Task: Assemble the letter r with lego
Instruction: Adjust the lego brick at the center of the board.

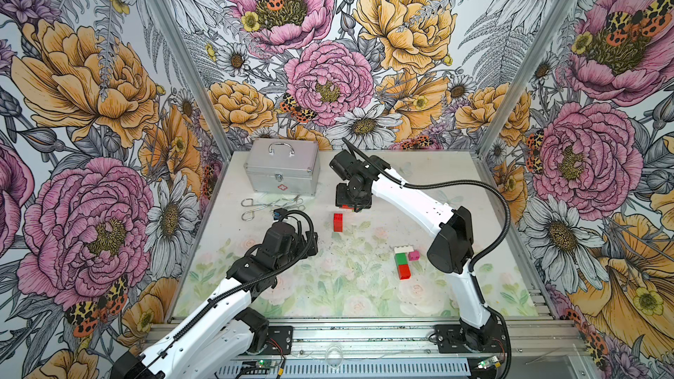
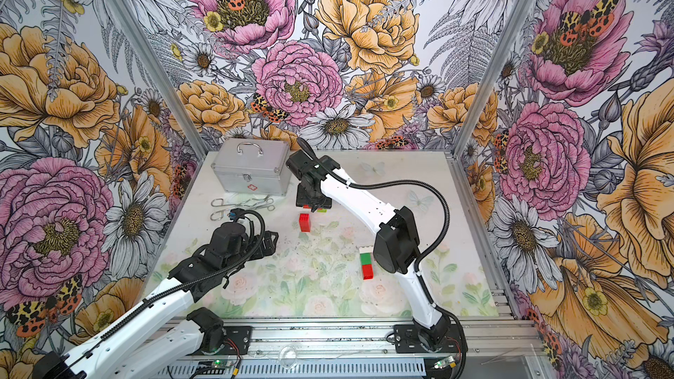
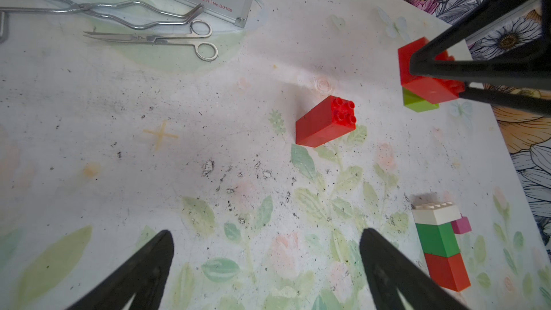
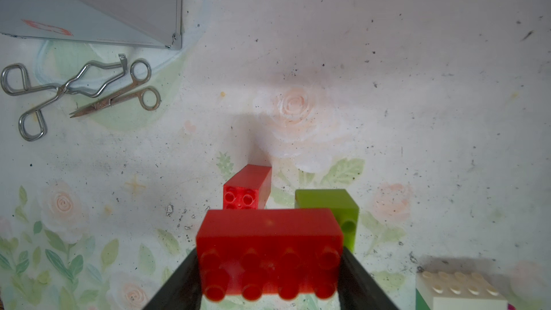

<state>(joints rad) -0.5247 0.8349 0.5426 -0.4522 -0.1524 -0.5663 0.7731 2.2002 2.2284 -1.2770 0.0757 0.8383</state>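
My right gripper (image 4: 269,263) is shut on a red lego brick (image 4: 268,243) at its two short ends, studs facing the camera. It hangs at the middle back of the table (image 1: 345,207). A lime brick (image 4: 331,207) sits just beyond and below it; I cannot tell whether they touch. Another red brick (image 1: 338,222) stands upright close by. At the right, a white (image 1: 403,249), dark green (image 1: 400,259) and red (image 1: 404,271) row lies flat, with a pink brick (image 1: 413,255) beside it. My left gripper (image 3: 265,234) is open over bare table, left of the bricks.
A silver metal case (image 1: 281,171) stands at the back left. Metal forceps (image 1: 255,205) and scissors (image 3: 155,37) lie in front of it. Flowered walls enclose the table on three sides. The right arm's elbow (image 1: 452,246) hangs beside the brick row.
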